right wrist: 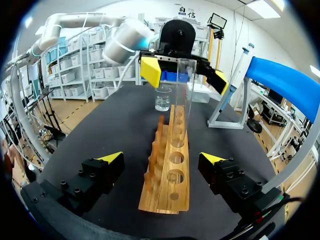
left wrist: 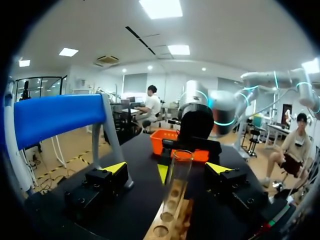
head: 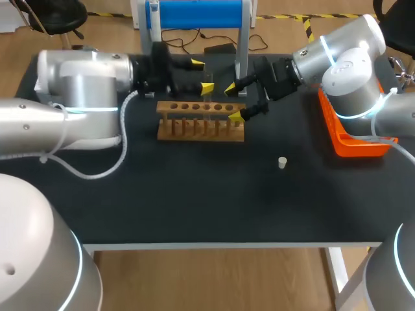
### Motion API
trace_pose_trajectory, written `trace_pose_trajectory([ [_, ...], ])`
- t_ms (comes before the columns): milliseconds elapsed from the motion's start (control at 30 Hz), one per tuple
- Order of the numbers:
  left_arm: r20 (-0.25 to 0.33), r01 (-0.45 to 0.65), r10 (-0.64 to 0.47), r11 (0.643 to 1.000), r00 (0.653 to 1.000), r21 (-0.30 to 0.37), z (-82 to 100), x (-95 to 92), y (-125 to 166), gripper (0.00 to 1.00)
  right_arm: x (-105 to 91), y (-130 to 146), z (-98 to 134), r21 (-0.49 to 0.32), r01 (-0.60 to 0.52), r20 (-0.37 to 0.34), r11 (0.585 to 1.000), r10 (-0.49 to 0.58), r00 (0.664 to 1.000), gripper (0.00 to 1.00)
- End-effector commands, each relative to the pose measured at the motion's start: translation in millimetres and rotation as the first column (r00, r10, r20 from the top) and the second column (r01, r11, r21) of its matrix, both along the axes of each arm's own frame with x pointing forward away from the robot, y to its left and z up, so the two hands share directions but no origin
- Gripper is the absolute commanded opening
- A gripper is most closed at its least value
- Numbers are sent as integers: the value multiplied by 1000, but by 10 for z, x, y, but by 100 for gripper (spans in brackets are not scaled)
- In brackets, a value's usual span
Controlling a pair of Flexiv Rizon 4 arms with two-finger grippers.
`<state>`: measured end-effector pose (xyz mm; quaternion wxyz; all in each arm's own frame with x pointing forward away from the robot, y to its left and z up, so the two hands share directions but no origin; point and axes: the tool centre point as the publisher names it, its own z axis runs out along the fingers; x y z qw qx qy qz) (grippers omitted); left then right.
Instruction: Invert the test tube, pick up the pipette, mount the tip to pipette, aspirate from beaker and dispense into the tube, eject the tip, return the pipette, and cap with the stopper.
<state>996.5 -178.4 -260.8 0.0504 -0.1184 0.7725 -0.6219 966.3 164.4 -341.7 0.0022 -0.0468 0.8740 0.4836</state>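
Glass tube (left wrist: pixel 179 180) upright in rack (left wrist: pixel 170 222), mouth up. Seen from above, left gripper (left wrist: pixel 166 169) sits at its 10 o'clock and right gripper (right wrist: pixel 161 158) at 3, both spread wide and empty. Risk: either gripper clips the tube and tips it, or the two clash.

One each: tube (right wrist: pixel 185 100), rack (right wrist: pixel 161 197), stopper (head: pixel 283 162), beaker (right wrist: pixel 163 98)

- Clear test tube (right wrist: pixel 184 100) stands upright, mouth up, in the wooden rack (right wrist: pixel 167 190).
- Glass beaker (right wrist: pixel 163 98) sits left of the rack.
- Small white stopper (head: pixel 283 162) rests alone on the tabletop (head: pixel 194 201).
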Motion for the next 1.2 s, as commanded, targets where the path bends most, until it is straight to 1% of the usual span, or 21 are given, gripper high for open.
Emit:
trace_pose_trajectory([
  [33, -10, 9, -9, 999, 1000, 38, 148, -48, 145, 100, 0, -4, -4, 1, -1, 0, 1000, 1, 1000, 100],
  [67, -7, 13, -12, 999, 1000, 50, 182, -48, 184, 100, 0, -4, -4, 1, -1, 0, 1000, 1, 1000, 100],
  [267, 6, 53, -53, 996, 999, 73, 308, -93, 404, 100, 0, -4, -4, 1, -1, 0, 1000, 1, 1000, 100],
  [467, -27, 53, -50, 993, 998, 105, 434, -230, 661, 100, 0, -4, -4, 1, -1, 0, 1000, 1, 1000, 100],
  [600, -55, 23, -15, 991, 998, 133, 536, -390, 829, 100, 0, -4, -4, 1, -1, 0, 1000, 1, 1000, 100],
  [767, -64, -63, 73, 987, 995, 146, 671, -582, 1121, 100, 0, -4, -4, 1, -1, 0, 1000, 1, 1000, 100],
  [867, -73, -99, 113, 981, 991, 166, 714, -649, 1316, 100, 0, -4, -4, 1, -1, 0, 1000, 1, 1000, 100],
  [900, -80, -107, 125, 975, 989, 193, 729, -663, 1359, 100, 0, -4, -4, 1, -1, 0, 1000, 1, 1000, 100],
  [933, -89, -131, 152, 970, 984, 203, 742, -670, 1404, 100, 0, -4, -4, 1, -1, 0, 1000, 1, 1000, 100],
  [1200, -89, -131, 152, 970, 984, 203, 742, -670, 1404, 100, 0, -4, -4, 1, -1, 0, 1000, 1, 1000, 100],
])
